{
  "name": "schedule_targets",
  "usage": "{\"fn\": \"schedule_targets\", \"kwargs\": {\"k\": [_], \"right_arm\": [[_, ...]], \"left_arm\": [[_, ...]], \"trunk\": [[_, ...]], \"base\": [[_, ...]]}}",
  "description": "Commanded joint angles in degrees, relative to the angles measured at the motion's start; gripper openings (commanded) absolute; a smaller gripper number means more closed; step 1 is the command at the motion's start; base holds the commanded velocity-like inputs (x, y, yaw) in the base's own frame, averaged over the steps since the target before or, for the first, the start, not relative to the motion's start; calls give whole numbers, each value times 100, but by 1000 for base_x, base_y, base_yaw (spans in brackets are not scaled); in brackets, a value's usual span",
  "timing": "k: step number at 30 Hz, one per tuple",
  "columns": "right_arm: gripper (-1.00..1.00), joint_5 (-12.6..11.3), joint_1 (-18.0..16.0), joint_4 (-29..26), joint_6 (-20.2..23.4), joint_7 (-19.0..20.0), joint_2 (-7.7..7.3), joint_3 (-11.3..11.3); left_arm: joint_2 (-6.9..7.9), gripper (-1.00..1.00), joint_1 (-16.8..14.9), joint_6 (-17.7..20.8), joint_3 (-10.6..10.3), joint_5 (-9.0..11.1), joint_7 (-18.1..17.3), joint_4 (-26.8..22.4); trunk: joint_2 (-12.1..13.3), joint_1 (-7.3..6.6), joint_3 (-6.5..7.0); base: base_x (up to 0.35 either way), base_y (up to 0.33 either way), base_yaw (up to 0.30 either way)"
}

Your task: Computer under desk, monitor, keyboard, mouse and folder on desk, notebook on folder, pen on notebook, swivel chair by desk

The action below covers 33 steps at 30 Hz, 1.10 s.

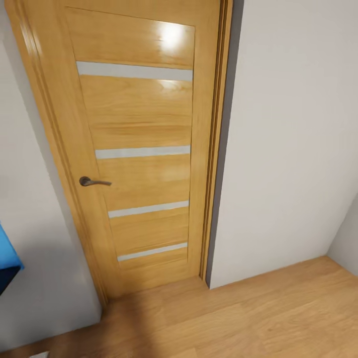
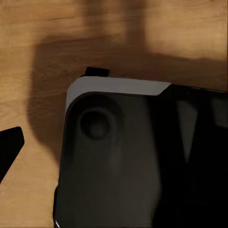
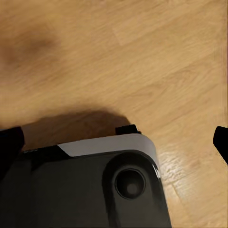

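Oak door (image 1: 139,149) takes up most of head view, shut, dark lever handle (image 1: 93,182) at mid height, four pale glass strips across the panel. Grey wall (image 1: 293,139) to one side, light oak plank floor (image 1: 258,313) below. Robot faces a corner of the bedroom; monitor, keyboard, mouse, chair are not before the cameras at this moment. A bright blue sliver (image 1: 7,258) sits at the left edge of head view, dark underneath. Could be the wall panel or the folder; too little of it to tell.

Both wrist cams look down at floor and the robot's own base (image 2: 118,156), dark shell w/ light grey rim, round recess near the corner. Other base corner seen from the right side (image 3: 95,185).

Left gripper: one dark finger tip (image 2: 9,149) at frame edge, mate not seen, so spread can't be told. Right gripper (image 3: 114,142): dark tips at both frame edges, well apart, nothing between them. Arms look tucked, hanging low beside the base.

Handling judgement, from task wording only, for next likely pick (folder off chair seat):
- thin, light, flexes; paper edges may slide out if tilted
- lies flat on soft seat, so no gap under it; prob. best to draw an edge past the seat rim, then pinch that overhang
- grip near mid of a long edge to limit droop
- glossy cover, may slip under light pinch

Task stage: in transit, nothing in hand visible.
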Motion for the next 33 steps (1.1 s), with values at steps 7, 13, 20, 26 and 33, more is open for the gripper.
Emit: {"fn": "schedule_targets", "kwargs": {"k": [7,13,20,26,33], "right_arm": [[100,-87,-2,-801,-126,14,19,-36],[100,-60,-147,-977,-164,11,-19,-30],[100,-103,-218,-695,-873,11,-178,-56],[100,-62,-222,-607,-1058,39,-186,-14],[100,-48,-222,-589,-1081,46,-181,0]], "left_arm": [[6,100,-7,-3,5,49,0,-745],[12,100,-8,-323,21,68,-16,-697],[-14,100,-8,-1693,-4,65,-20,-97],[2,100,-8,-2169,-18,44,-63,-31],[11,100,-8,-2314,-8,47,-58,-20]], "trunk": [[279,-154,97],[520,-286,166],[760,-418,250],[760,-418,243],[760,-418,243]], "base": [[0,0,231],[0,0,167],[0,0,236],[0,0,199],[-5,0,13]]}}
